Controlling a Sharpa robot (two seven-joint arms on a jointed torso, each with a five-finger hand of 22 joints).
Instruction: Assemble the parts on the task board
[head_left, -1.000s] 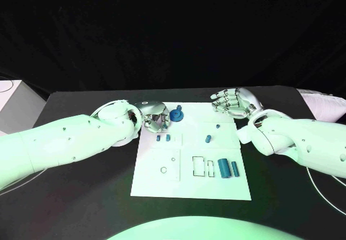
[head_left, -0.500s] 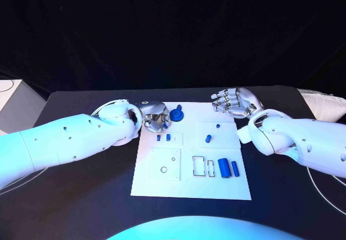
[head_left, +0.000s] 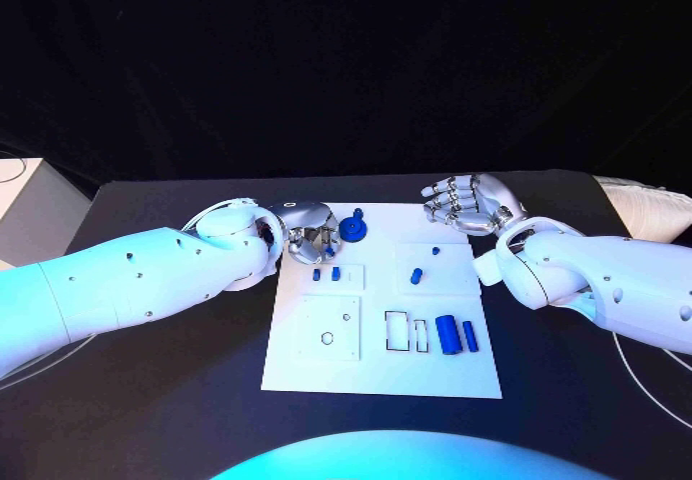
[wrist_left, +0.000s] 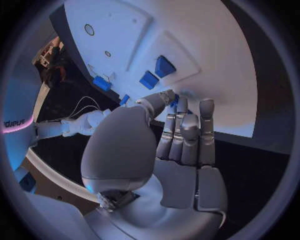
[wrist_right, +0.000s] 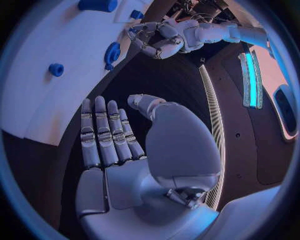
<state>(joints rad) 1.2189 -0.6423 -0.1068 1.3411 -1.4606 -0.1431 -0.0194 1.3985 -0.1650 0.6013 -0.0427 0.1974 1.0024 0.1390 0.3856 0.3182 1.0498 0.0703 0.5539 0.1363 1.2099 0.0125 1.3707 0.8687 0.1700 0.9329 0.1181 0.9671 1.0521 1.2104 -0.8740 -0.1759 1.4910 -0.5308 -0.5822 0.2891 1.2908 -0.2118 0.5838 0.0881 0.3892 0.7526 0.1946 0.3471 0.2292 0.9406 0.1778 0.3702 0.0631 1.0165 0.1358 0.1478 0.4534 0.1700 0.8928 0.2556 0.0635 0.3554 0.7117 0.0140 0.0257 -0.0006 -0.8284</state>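
The task board (head_left: 382, 350) lies at frame centre on the black table (head_left: 159, 400). The left hand (head_left: 306, 238) holds a small blue part (head_left: 351, 232) at the board's upper-left edge, fingers clamped on it. The right hand (head_left: 464, 205), upper right, is empty, fingers apart. The part appears small, rigid, light and probably smooth: hold it by its sides.

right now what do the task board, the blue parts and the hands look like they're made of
Task board: looks like matte white plastic, a flat sheet with outlined recesses, though painted metal is possible. Blue parts, such as the cylinder: probably moulded or printed plastic, with even colour and no gleam. Left hand and right hand: silver with bright highlights, so metal or metallic-coated plastic.
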